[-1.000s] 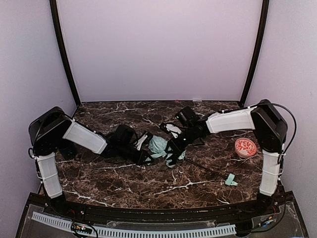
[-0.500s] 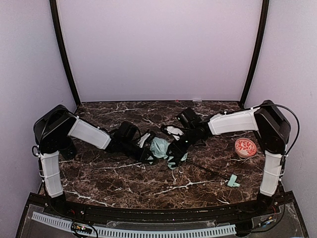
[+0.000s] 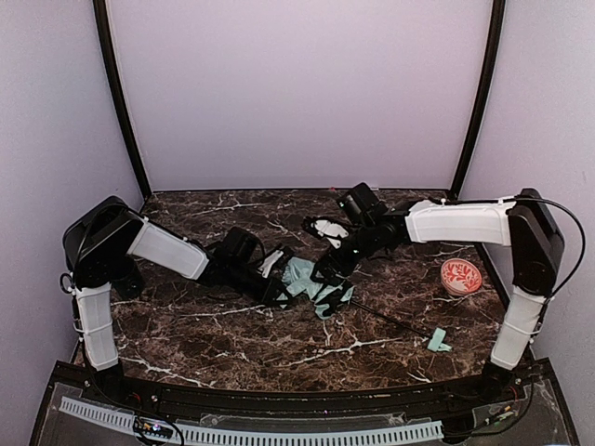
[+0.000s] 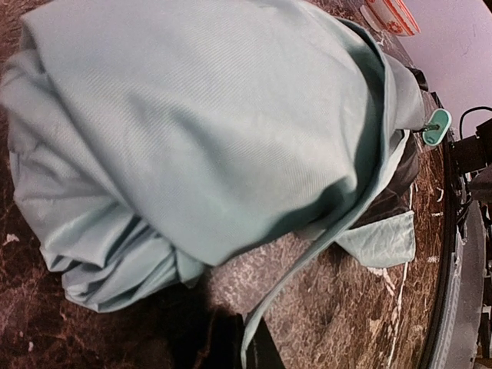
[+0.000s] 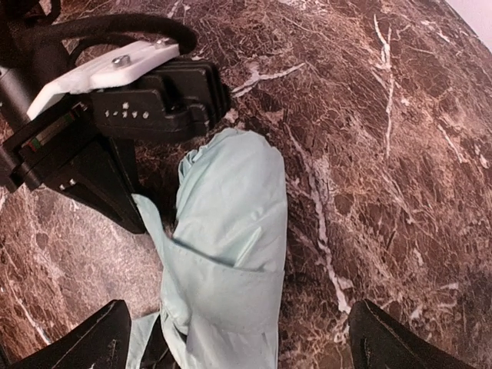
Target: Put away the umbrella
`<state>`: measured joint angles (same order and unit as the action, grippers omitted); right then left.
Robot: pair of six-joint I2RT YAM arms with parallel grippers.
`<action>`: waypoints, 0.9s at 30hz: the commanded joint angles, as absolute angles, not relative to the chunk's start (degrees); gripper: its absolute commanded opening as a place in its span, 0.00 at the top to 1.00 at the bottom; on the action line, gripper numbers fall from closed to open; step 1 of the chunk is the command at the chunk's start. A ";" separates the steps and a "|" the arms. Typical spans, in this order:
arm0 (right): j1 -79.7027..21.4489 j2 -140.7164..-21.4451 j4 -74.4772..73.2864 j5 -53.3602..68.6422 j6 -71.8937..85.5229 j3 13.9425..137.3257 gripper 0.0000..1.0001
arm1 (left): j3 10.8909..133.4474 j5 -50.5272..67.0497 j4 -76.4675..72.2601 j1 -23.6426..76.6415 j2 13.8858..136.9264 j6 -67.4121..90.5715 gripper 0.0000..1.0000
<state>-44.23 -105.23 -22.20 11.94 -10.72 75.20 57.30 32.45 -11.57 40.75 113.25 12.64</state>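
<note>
Item 1. Umbrella (image 3: 304,277): pale mint-green fabric, collapsed into a crumpled bundle, lying on the counter (image 3: 232,339) at its centre. A thin black shaft (image 3: 390,319) runs from the bundle toward 4 o'clock and ends in a small mint handle (image 3: 435,339), which rests on the counter well apart from the bundle. In the left wrist view the fabric (image 4: 207,131) fills most of the picture, with a loose flap lying flat on the marble.

Item 2. Left end effector (image 3: 277,282): at 9 o'clock of the bundle, fingers pressed together, touching the fabric's edge. Whether any cloth is pinched between them cannot be told.

Item 3. Right end effector (image 5: 234,327): at 2 o'clock of the bundle, just above it, fingers spread wide to either side of the fabric (image 5: 231,223), holding nothing.

Item 4. Round item (image 3: 461,276): red with a white pattern, on the counter at 3 o'clock of the bundle, near the right edge, apart from the umbrella.

Item 5. Counter: dark brown marble with white veins.
</note>
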 commanded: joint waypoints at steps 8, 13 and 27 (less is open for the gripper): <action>-50.15 -104.11 -23.38 -0.16 -10.81 69.16 0.00 | 55.83 28.78 -0.14 43.15 113.88 9.03 1.00; -50.66 -108.60 -21.99 -3.86 -10.93 67.14 0.00 | 55.58 28.40 -0.28 43.42 113.42 8.85 1.00; -48.75 -113.16 -19.76 -6.07 -8.75 67.41 0.72 | 52.86 29.04 -1.34 44.49 109.09 5.52 1.00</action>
